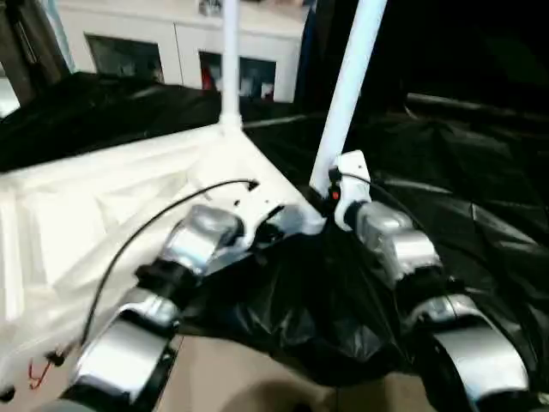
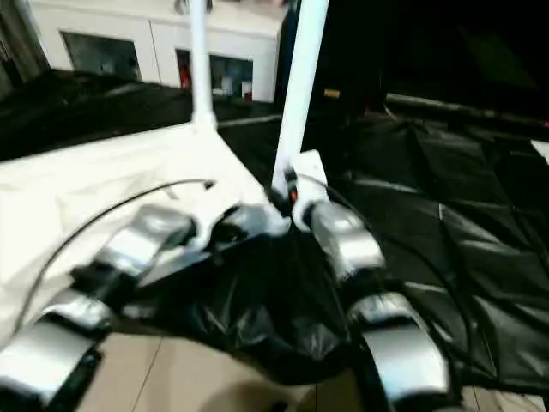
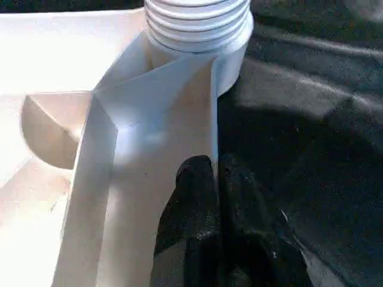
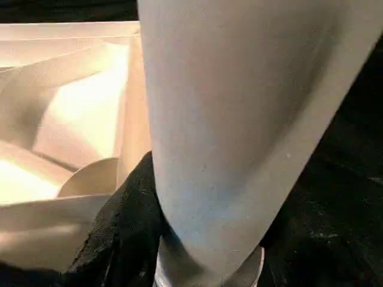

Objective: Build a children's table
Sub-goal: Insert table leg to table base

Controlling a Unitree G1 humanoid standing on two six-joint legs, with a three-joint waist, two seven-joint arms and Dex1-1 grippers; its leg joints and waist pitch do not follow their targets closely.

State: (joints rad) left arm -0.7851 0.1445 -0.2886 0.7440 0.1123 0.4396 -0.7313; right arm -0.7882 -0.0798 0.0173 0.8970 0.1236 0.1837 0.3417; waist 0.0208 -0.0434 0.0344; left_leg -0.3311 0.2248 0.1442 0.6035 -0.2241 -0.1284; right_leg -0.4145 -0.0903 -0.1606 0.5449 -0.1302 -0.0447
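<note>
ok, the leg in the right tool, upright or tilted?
Tilted. The leg in the right tool leans to the right as it rises from the near corner of the tabletop, while the far leg stands straight.

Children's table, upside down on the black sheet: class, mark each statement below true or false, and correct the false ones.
1. The tabletop lies with its ribbed underside up. True.
2. A leg stands upright in the far corner. True.
3. The right pincer holds nothing. False: it grips a second leg near its base.
4. The left pincer is wide open. False: it is shut, at the tabletop's rim.
5. The cabinet behind is black. False: it is white.
</note>
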